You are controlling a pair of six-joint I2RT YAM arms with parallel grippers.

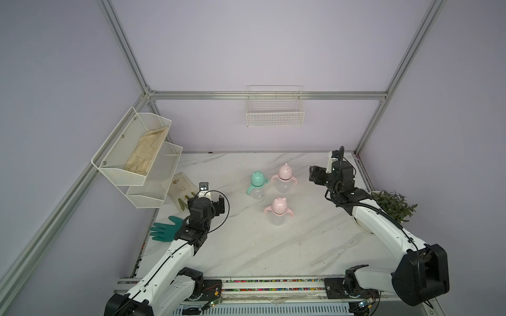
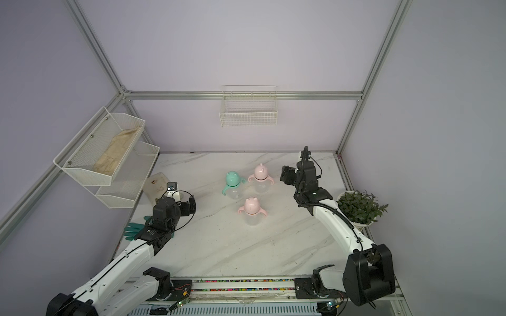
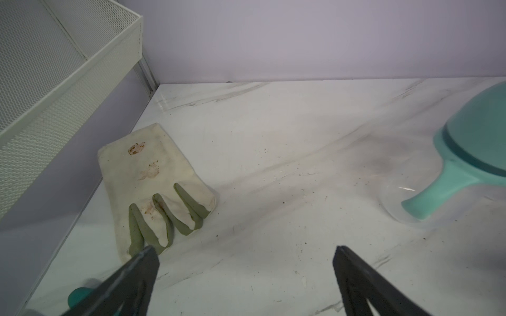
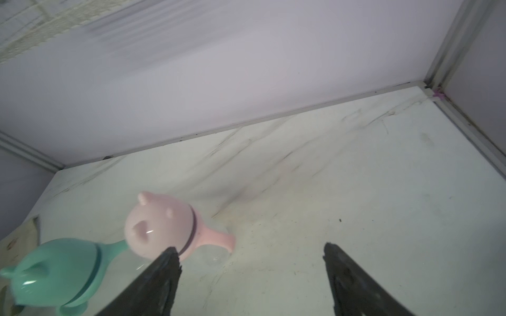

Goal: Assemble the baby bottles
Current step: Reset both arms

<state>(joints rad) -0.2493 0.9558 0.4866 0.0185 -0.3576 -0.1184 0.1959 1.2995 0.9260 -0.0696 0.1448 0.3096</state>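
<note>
Both stand wide and empty: your left gripper (image 3: pixel 245 247) near the left edge of the worktop (image 1: pixel 246 246), your right gripper (image 4: pixel 250 247) near the far pink bottle (image 1: pixel 284 175). All three baby bottles (image 1: pixel 278 209) stand capped mid-worktop, so lift away high, clear of their handles.

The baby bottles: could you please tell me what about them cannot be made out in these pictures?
- Straws: both top views, hidden under the caps of the mint bottle, rear pink bottle and front pink bottle.
- Mint bottle: left wrist view, cut off by the edge.
- Rear pink bottle: right wrist view, blurred, partly behind the right tool.
- Front pink bottle: in neither wrist view.
</note>
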